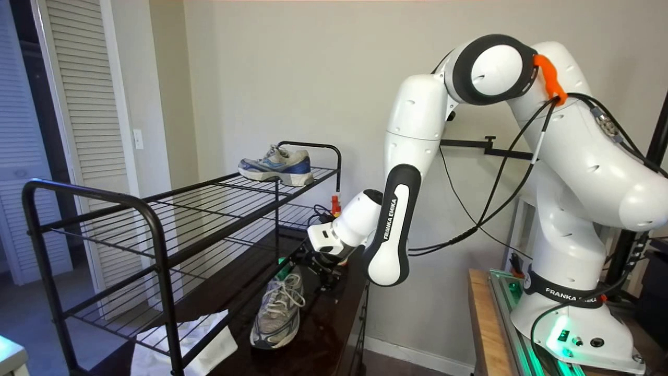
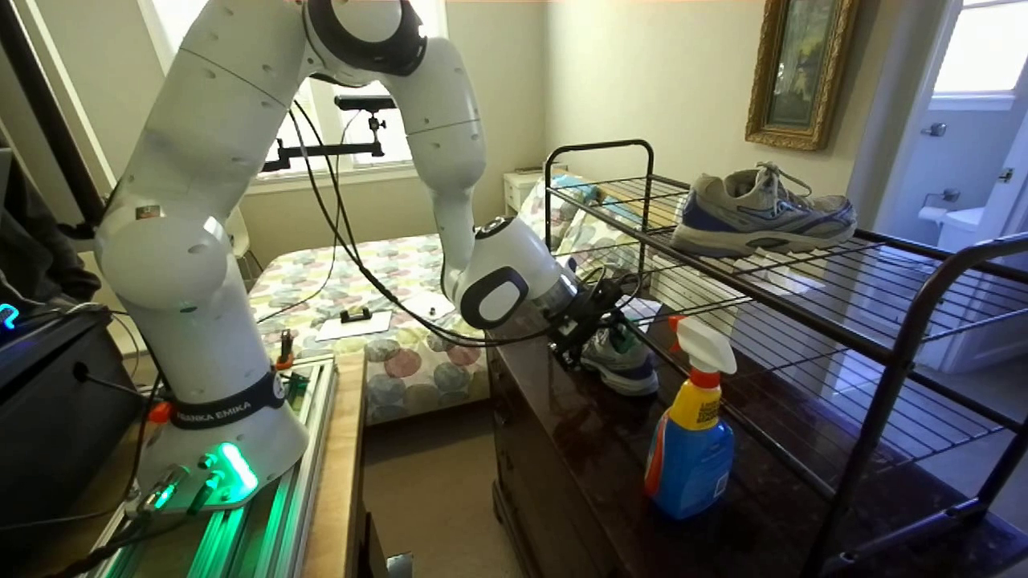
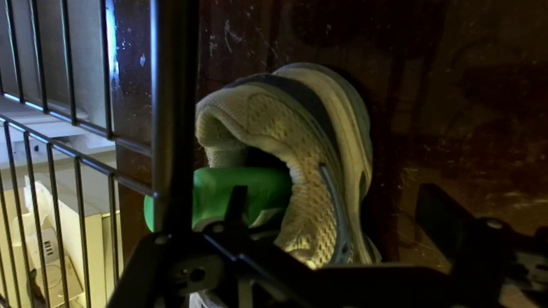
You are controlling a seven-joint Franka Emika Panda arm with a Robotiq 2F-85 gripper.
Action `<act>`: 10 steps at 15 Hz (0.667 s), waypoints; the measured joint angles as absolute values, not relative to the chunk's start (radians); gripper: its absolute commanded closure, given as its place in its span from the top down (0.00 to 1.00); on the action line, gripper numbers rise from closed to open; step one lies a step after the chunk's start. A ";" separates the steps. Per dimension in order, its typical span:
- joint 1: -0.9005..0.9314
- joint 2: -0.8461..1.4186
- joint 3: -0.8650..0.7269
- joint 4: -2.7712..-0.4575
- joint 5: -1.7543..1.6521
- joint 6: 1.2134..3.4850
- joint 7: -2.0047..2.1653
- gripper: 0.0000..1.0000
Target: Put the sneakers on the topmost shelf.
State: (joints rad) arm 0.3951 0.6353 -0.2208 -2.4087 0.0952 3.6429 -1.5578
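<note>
One grey-and-white sneaker [image 1: 274, 168] stands on the topmost shelf [image 1: 229, 227] at one end; both also show in an exterior view, the sneaker [image 2: 763, 215] and the shelf [image 2: 803, 311]. The second sneaker [image 1: 276, 313] is on the dark dresser top beside the rack, also in an exterior view [image 2: 630, 373]. My gripper [image 1: 321, 274] is low at its heel end. In the wrist view the gripper [image 3: 336, 205] is open, one finger over the opening of the second sneaker [image 3: 312, 205], the other outside the sole. The gripper's body hides the toe there.
A green object [image 3: 244, 190] sits in the shoe's opening. A rack rail [image 3: 173, 107] runs close beside the gripper. A blue spray bottle [image 2: 695, 453] stands on the dresser [image 2: 562, 433]. White cloth or paper [image 1: 203, 344] lies under the rack. A lower wire tier is beside the shoe.
</note>
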 measured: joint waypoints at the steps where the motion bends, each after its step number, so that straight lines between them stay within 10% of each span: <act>1: 0.395 0.638 -0.221 -2.405 0.095 3.643 -1.556 0.74; 10: 0.395 0.612 -0.223 -2.400 0.095 3.650 -1.518 0.21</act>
State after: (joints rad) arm 0.3948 0.6125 -0.2226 -2.4002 0.0952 3.6505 -1.5181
